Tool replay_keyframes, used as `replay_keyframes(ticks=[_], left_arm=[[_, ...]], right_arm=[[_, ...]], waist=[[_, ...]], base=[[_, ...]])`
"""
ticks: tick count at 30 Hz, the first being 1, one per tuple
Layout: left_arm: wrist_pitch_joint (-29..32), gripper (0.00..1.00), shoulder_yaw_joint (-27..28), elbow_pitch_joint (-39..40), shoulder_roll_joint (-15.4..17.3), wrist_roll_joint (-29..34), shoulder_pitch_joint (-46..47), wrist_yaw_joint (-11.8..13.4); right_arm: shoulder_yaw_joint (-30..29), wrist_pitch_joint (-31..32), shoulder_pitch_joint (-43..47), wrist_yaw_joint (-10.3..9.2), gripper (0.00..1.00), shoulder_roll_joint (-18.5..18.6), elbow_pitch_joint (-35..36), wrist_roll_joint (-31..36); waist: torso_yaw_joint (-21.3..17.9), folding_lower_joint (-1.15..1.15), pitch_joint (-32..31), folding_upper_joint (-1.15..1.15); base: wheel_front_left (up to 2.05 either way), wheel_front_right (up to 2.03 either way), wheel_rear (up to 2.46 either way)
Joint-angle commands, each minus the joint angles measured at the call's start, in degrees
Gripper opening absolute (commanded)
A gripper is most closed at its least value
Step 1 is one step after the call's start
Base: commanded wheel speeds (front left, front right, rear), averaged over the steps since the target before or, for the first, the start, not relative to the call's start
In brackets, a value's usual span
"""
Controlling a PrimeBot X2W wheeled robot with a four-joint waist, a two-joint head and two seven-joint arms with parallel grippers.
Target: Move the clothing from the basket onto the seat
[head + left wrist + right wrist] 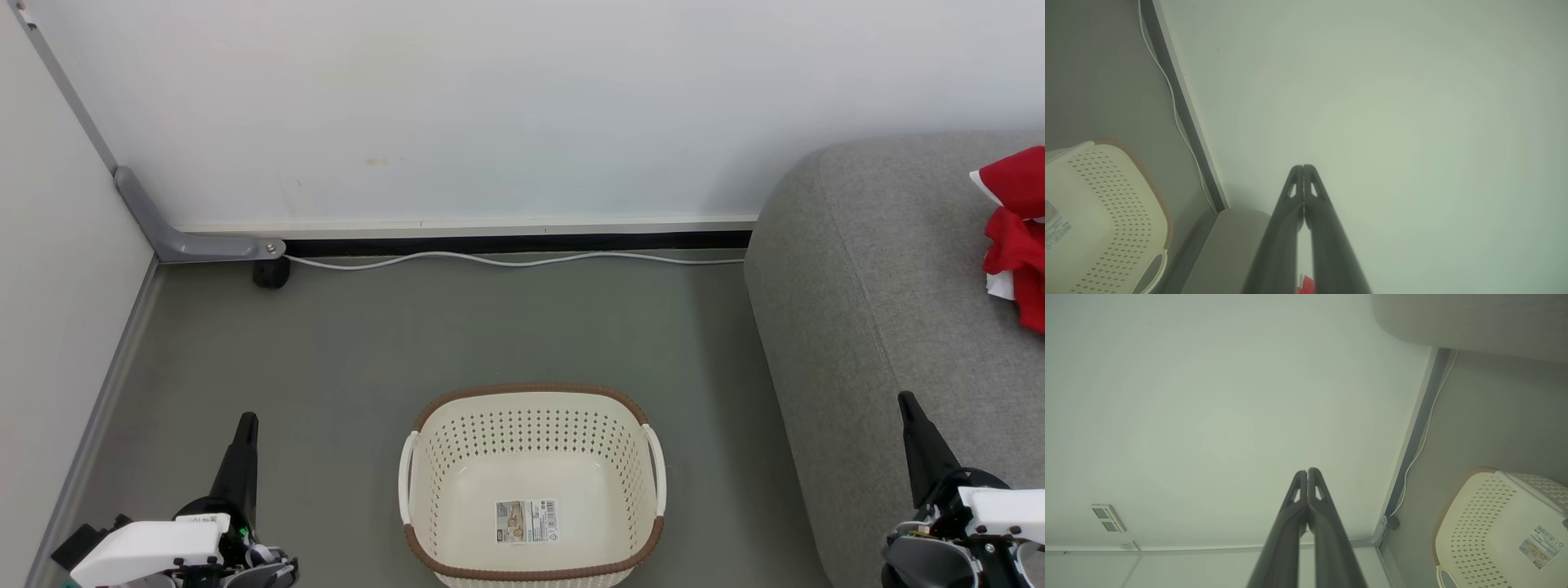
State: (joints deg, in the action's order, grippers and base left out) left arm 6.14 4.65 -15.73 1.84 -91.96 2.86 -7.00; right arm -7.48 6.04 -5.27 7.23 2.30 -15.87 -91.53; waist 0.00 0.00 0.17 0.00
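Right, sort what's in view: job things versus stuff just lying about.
Job: clothing, basket, seat.
Lying about: cable, bracket, wheel.

Bright, diffuse and even in head view; sharp throughout. Soft shadow on wall [727, 184] beside sofa [865, 269]. Hazy and green-tinted in wrist views (low contrast), with basket [1106, 212] bowed by wide-angle distortion near frame edge.
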Motion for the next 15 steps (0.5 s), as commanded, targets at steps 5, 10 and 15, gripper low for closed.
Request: replay_keyframes(ticks=[5, 10, 15], left_arm=[[0.35, 0.00, 1.87, 1.67, 1.04, -0.21, 3.33, -0.48], [0.35, 0.00, 1.87, 1.67, 1.04, -0.21, 3.33, -0.48], [0.35, 0.00, 1.87, 1.67, 1.04, -0.21, 3.33, -0.48]], right_arm=[[0.95, 0.46, -0.91, 0.25, 0.00, 0.58, 1.85, -0.63], [0.95, 0.46, -0.91, 0.25, 0.00, 0.58, 1.85, -0.63], [0.95, 0.46, -0.91, 0.25, 0.00, 0.58, 1.85, -0.63]], waist=[[0.00, 0.00, 0.00, 0.00], [0.00, 0.00, 0.00, 0.00], [0.00, 0.00, 0.00, 0.00]], base=[[0.00, 0.00, 0.00], [0.00, 0.00, 0.00], [0.00, 0.00, 0.00]])
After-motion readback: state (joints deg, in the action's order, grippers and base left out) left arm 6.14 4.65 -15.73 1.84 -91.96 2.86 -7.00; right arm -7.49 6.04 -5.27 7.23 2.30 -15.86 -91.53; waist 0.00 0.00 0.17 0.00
